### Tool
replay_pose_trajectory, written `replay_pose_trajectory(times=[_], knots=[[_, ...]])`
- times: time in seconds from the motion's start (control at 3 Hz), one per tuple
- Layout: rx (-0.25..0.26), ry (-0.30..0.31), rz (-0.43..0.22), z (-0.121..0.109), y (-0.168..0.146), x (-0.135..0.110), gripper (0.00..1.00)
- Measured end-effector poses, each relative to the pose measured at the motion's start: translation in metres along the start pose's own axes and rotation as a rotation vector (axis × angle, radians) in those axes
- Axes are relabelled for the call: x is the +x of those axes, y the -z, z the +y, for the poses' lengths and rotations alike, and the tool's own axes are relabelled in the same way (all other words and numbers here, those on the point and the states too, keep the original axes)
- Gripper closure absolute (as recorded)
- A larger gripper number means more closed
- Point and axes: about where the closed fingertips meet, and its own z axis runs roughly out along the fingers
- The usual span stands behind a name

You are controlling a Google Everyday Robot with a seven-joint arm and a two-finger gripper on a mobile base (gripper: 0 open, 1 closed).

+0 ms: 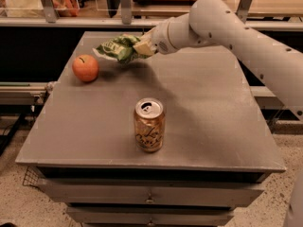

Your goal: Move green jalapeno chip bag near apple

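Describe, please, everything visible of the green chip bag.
The green jalapeno chip bag is small, crinkled and shiny, like foil, green with pale and white markings. It hangs in the air over the far left part of the table, casting a shadow there. The gripper is opening, letting go of one end; nothing else touches it. The apple lies to its lower left, apart from it.

Arm (pixel 251 46): off-white, smooth round tube sections w/ a fat ball-like joint (pixel 213 13) at the bend. Row of small dark dots (pixel 261 76), prob. screw holes, along the long section. Wrist (pixel 168 34) same pale shell, thicker, w/ one small ring mark. Gripper (pixel 143 46) at arm's tip, above back-left of table (pixel 213 117); fingers tan/cream, blocky.
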Motion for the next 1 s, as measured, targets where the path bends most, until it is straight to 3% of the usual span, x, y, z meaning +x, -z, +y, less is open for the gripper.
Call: replay_pose_trajectory(times=[0.33, 0.67, 1.0], knots=[[-0.015, 0.007, 0.002, 0.0061, -0.0039, 0.0005, 0.3], [-0.033, 0.01, 0.003, 0.0095, -0.0058, 0.0004, 0.07], [-0.04, 0.013, 0.006, 0.0094, -0.006, 0.0009, 0.0]])
